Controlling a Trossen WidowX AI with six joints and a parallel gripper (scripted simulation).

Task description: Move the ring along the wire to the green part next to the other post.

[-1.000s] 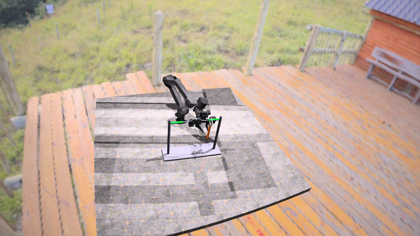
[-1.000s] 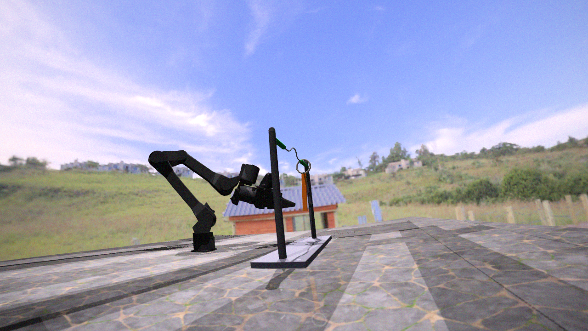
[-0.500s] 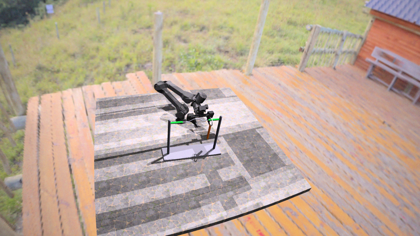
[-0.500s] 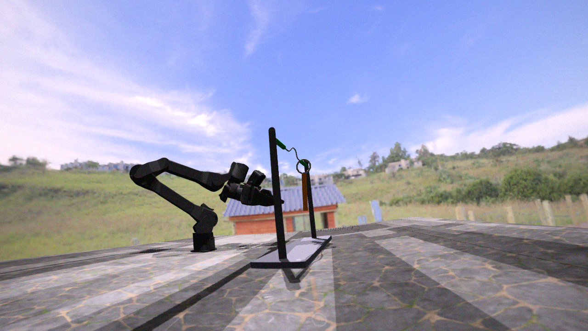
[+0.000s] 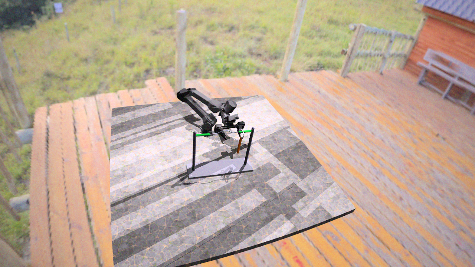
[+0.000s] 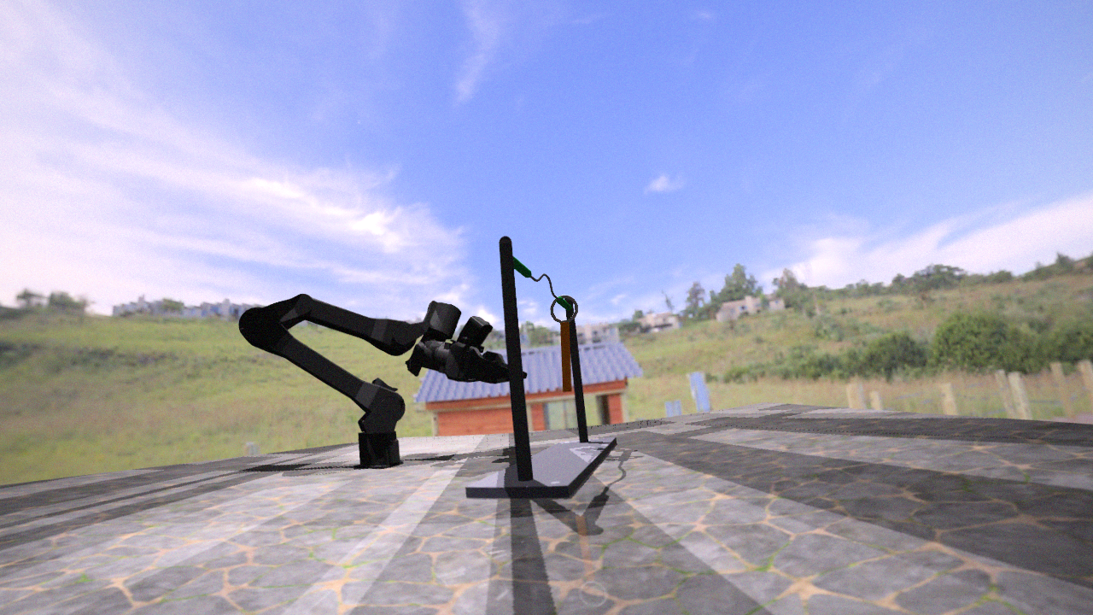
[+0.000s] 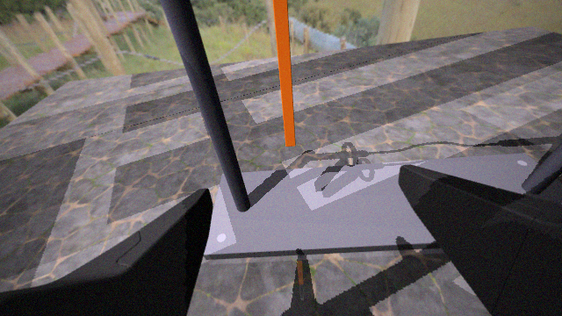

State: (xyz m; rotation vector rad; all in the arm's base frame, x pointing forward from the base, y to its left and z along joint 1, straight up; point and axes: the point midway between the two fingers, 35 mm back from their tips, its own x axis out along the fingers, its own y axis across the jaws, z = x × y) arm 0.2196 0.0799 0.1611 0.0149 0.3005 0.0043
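Note:
The ring (image 5: 243, 134) (image 6: 552, 310) hangs around the green part (image 5: 247, 131) beside the right post (image 5: 249, 146) of the top view, near that part's inner end. Its orange handle (image 5: 239, 145) (image 6: 566, 356) (image 7: 285, 79) hangs down nearly upright. The other green part (image 5: 202, 134) (image 6: 522, 266) is beside the left post (image 5: 193, 151) (image 6: 513, 359); the thin grey wire (image 6: 548, 283) curves between. My gripper (image 6: 524, 374) (image 7: 305, 185) is wide open and empty, on the arm's side of the wire, back from the handle with a gap. The ring is outside the wrist view.
The pale base plate (image 5: 200, 171) (image 6: 504, 490) (image 7: 263, 237) carries both posts. In the wrist view, the post (image 7: 206, 101) beside the handle rises at left, and part of the other post (image 7: 544, 171) shows at the right edge.

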